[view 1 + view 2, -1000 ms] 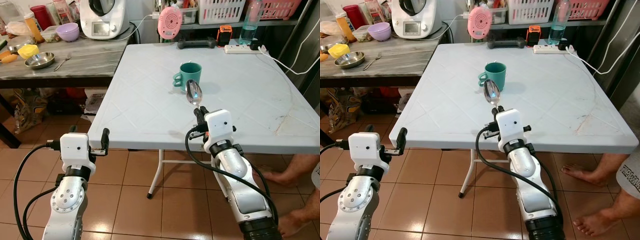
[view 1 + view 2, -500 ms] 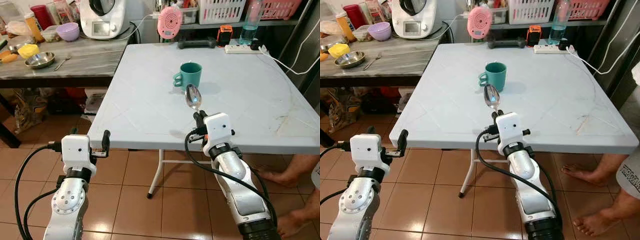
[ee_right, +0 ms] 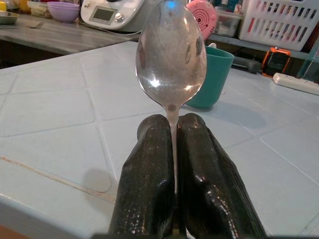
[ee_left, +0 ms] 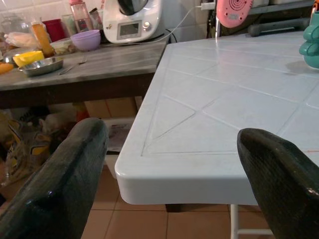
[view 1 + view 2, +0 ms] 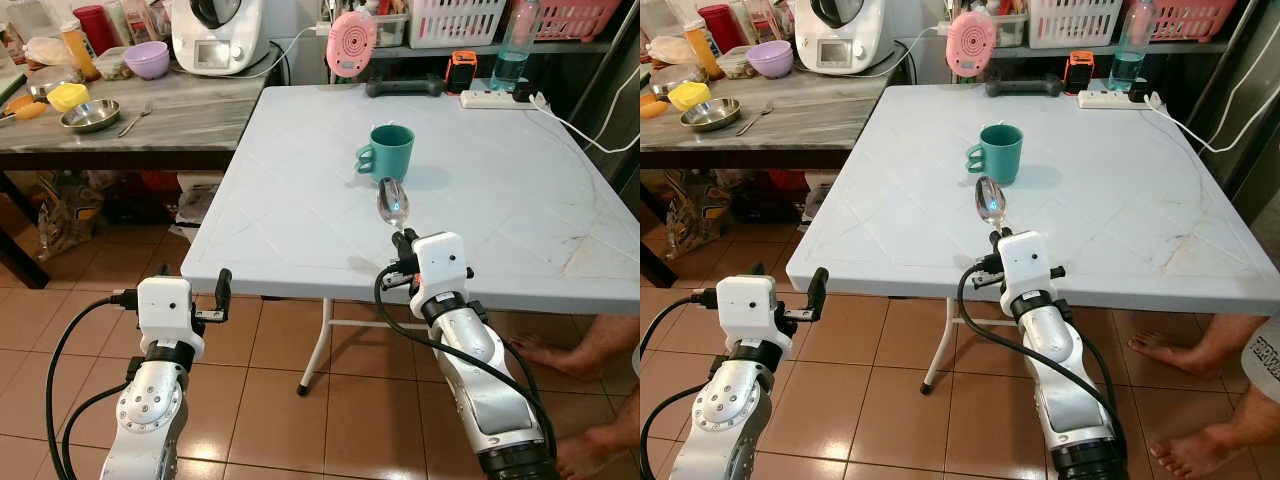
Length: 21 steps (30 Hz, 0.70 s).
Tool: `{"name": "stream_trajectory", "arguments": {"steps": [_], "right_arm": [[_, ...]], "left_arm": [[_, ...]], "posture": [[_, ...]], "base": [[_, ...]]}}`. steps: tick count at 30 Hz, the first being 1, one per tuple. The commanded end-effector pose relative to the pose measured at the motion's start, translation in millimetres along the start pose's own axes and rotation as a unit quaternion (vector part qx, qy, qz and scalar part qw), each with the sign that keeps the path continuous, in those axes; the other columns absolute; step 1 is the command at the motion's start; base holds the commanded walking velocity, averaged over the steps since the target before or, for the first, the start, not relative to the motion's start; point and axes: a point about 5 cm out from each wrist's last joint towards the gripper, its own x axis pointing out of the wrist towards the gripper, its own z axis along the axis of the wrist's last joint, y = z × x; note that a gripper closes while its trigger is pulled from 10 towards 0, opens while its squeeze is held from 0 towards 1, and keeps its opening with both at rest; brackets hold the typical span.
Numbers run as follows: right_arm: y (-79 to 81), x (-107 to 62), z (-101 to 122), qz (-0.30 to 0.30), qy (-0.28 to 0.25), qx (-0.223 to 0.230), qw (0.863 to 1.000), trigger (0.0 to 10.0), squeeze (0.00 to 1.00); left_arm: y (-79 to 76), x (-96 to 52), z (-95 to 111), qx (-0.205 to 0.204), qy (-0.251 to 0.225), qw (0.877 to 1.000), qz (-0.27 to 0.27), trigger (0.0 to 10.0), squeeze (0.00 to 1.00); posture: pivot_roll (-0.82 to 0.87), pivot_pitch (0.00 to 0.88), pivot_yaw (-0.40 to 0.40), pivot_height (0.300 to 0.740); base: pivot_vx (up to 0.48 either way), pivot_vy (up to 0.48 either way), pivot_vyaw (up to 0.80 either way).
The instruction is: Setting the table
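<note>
**A:** ok so what's the layout here?

**B:** biggest thing is the white worktop (image 5: pixel 300 200), square folding kind, robot standing at its near edge. There's a second worktop (image 5: pixel 150 115) off to the robot's left, grey, with a steel bowl (image 5: pixel 90 115) and a purple bowl (image 5: pixel 147 60) on it.

**A:** and the arms?

**B:** right arm is bent up from below, wrist at the near edge, right pincer (image 5: pixel 403 240) pointing out over the white top. Its fingers (image 3: pixel 149 164) are pressed together on the handle of a spoon (image 5: pixel 391 203), so the bowl end sticks out forward above the surface. Left arm is lower, left pincer (image 5: pixel 195 290) just off the near left corner, fingers (image 4: pixel 65 179) spread apart, nothing between them.

**A:** anything near the spoon?

**B:** a teal mug (image 5: pixel 387 152) stands upright just beyond the spoon's tip, handle toward the robot's left.
</note>
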Motion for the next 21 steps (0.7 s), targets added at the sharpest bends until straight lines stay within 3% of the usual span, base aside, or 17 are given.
{"name": "stream_trajectory", "arguments": {"steps": [1, 10, 21], "right_arm": [[-0.1, -1.3, -1.8, -0.005, 0.003, 0.004, 1.0, 0.0, 0.0], [-2.4, -3.7, -2.0, -0.01, 0.001, 0.003, 1.0, 0.0, 0.0], [-5.7, -3.3, -3.3, -0.016, 0.004, 0.01, 1.0, 0.0, 0.0]], "left_arm": [[3.5, 0.6, -0.6, 0.0, 0.003, 1.0, 0.004, 10.0, 0.0], [0.7, 0.4, -2.4, -0.016, 0.011, 1.0, -0.002, 10.0, 0.0], [2.4, 2.7, -1.0, -0.006, 0.009, 1.0, -0.002, 10.0, 0.0]], "posture": [[-0.11, 0.037, 0.072, 0.74], [-0.11, 0.041, 0.077, 0.74], [-0.11, 0.037, 0.08, 0.74]], "base": [[0.0, 0.0, 0.0], [0.0, 0.0, 0.0], [0.0, 0.0, 0.0]]}}
